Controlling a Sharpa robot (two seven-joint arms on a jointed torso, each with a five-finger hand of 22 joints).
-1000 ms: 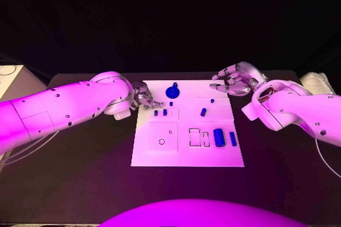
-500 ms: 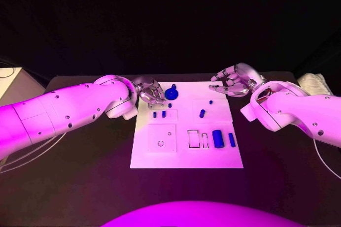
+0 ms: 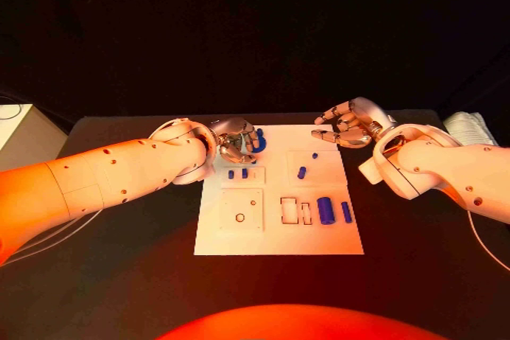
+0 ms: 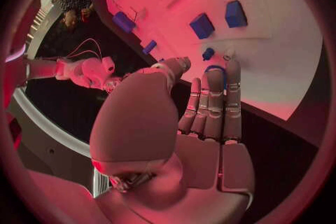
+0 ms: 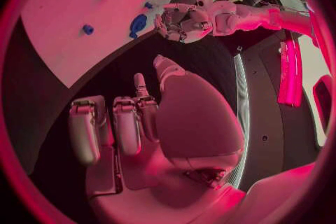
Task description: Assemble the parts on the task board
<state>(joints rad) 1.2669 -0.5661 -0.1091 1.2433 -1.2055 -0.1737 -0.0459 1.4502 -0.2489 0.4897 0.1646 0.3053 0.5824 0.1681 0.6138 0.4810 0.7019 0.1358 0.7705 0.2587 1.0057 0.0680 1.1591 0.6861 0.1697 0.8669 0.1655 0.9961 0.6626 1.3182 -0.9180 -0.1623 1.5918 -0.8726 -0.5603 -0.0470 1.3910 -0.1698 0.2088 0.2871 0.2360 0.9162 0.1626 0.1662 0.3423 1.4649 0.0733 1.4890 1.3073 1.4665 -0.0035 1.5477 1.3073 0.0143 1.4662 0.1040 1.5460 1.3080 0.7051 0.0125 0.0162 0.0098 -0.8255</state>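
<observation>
- White task board (image 3: 278, 237) lies in the middle of the black table (image 3: 127, 281), its near part bare.
- Nearer the robot on the board's right part, a thick blue cylinder (image 3: 325, 209) and a thinner blue bar (image 3: 344, 212) lie side by side, just beside two rectangular slots (image 3: 289, 207).
- Further up, two small blue pegs (image 3: 237, 174) stand close together on the left part, and a slanted blue peg (image 3: 303, 172) lies on the right part.
- Left hand (image 3: 236, 143) is over the board's far left corner, its fingers extended together and touching a blue ring-shaped part (image 4: 215, 71); whether they grip it I cannot tell.
- Right hand (image 3: 348, 126) hovers beyond the board's far right corner, fingers curled inward, holding nothing.
</observation>
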